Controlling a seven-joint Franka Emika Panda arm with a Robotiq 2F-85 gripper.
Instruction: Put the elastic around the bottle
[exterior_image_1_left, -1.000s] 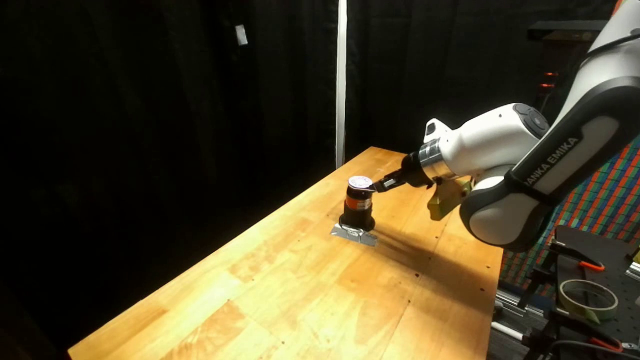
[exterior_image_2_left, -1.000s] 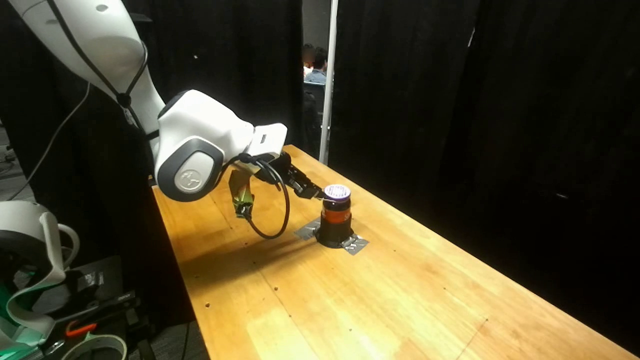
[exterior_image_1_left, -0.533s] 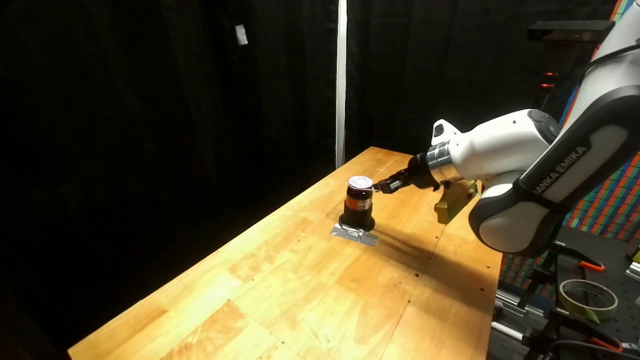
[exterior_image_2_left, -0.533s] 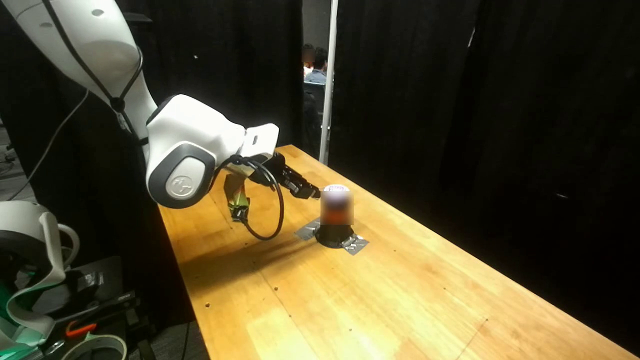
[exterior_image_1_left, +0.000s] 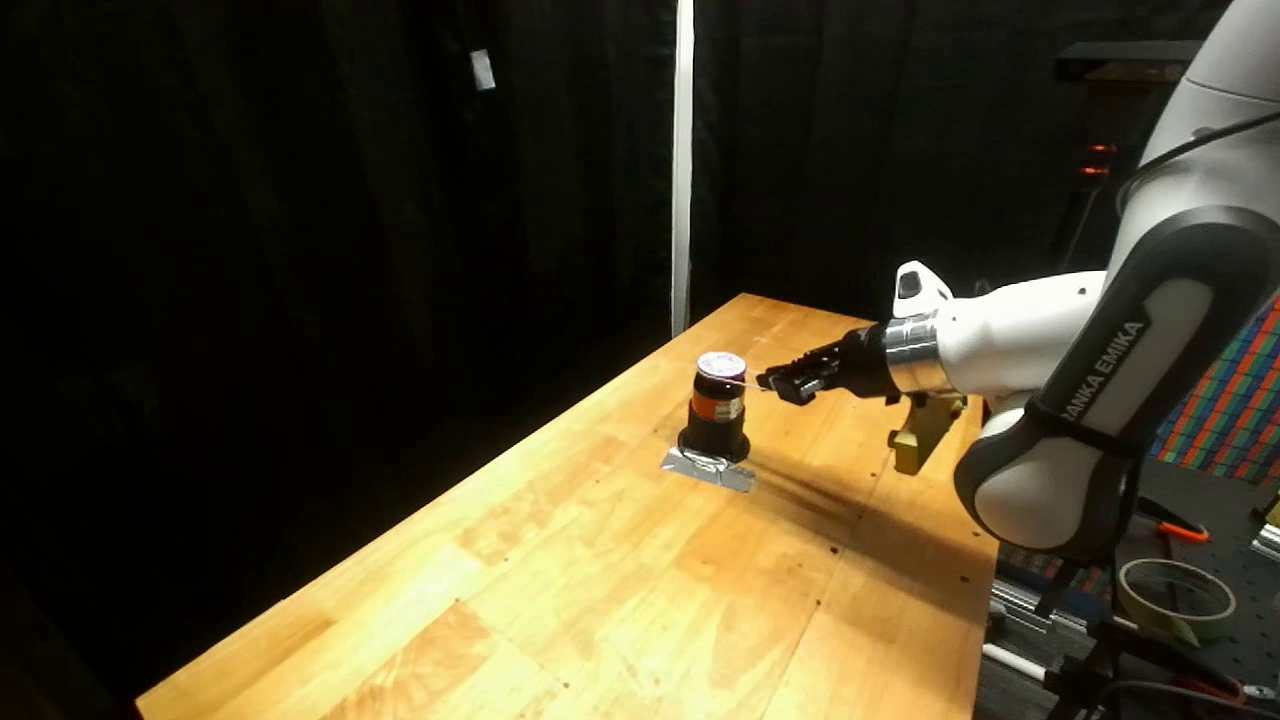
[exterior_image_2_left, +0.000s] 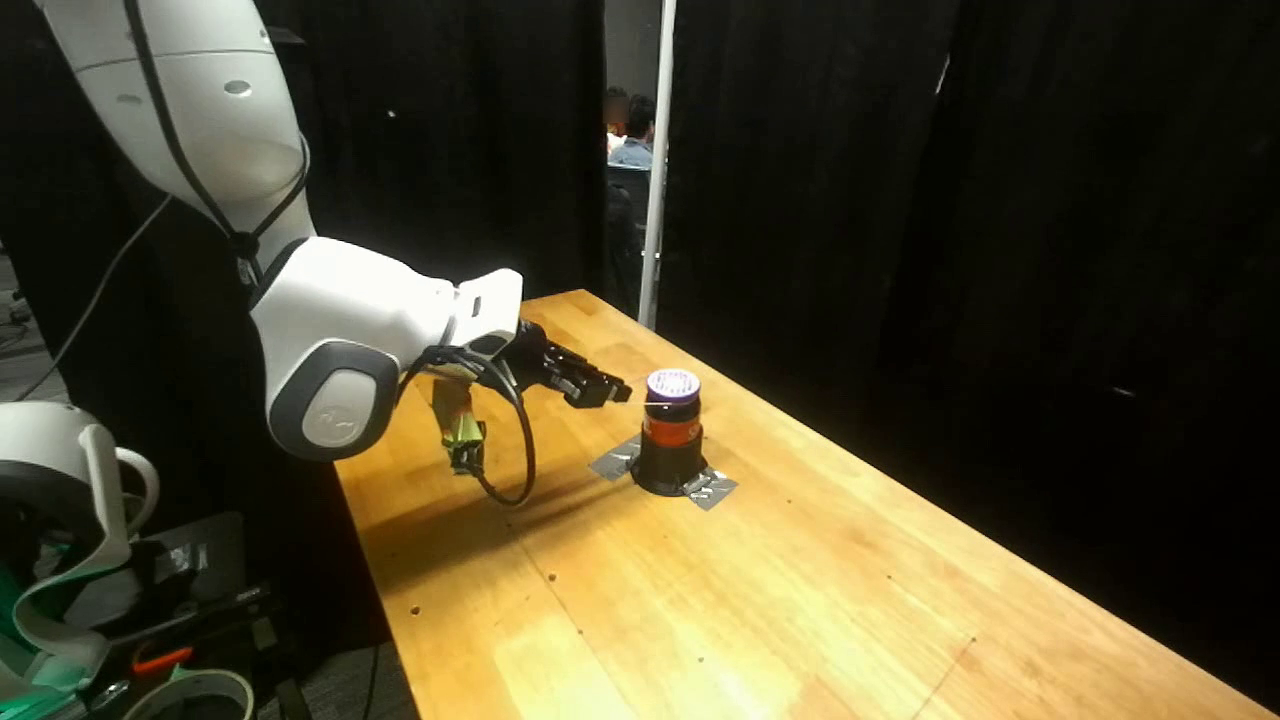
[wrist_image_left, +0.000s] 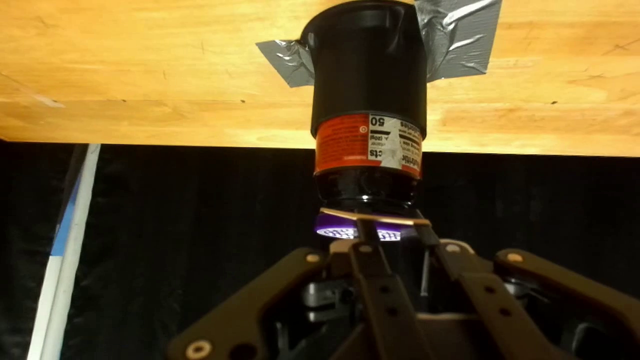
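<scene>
The dark bottle (exterior_image_1_left: 716, 406) with an orange-red band and a purple-and-white lid stands upright in a black holder (exterior_image_1_left: 713, 436). It shows in both exterior views (exterior_image_2_left: 672, 431) and, upside down, in the wrist view (wrist_image_left: 345, 144). A thin tan elastic (wrist_image_left: 395, 220) runs from the bottle's neck, just below the lid, across both fingertips; it shows as a thin line in both exterior views (exterior_image_1_left: 752, 384) (exterior_image_2_left: 655, 404). My gripper (wrist_image_left: 395, 227) is beside the bottle top, its fingers a small gap apart. The fingertips (exterior_image_1_left: 778, 385) are clear of the bottle. The elastic's far side is hidden.
Silver tape (wrist_image_left: 465, 42) fixes the holder to the wooden table (exterior_image_1_left: 600, 600). A black cable (exterior_image_2_left: 530, 440) loops below my wrist. A side cart with a tape roll (exterior_image_1_left: 1178, 598) stands by the table. Black curtains and a pale pole (exterior_image_2_left: 655, 200) are behind.
My gripper has drawn back from the bottle, and it is held flatter. The elastic now spans a wider gap between bottle and fingertips. The bottle has not moved.
</scene>
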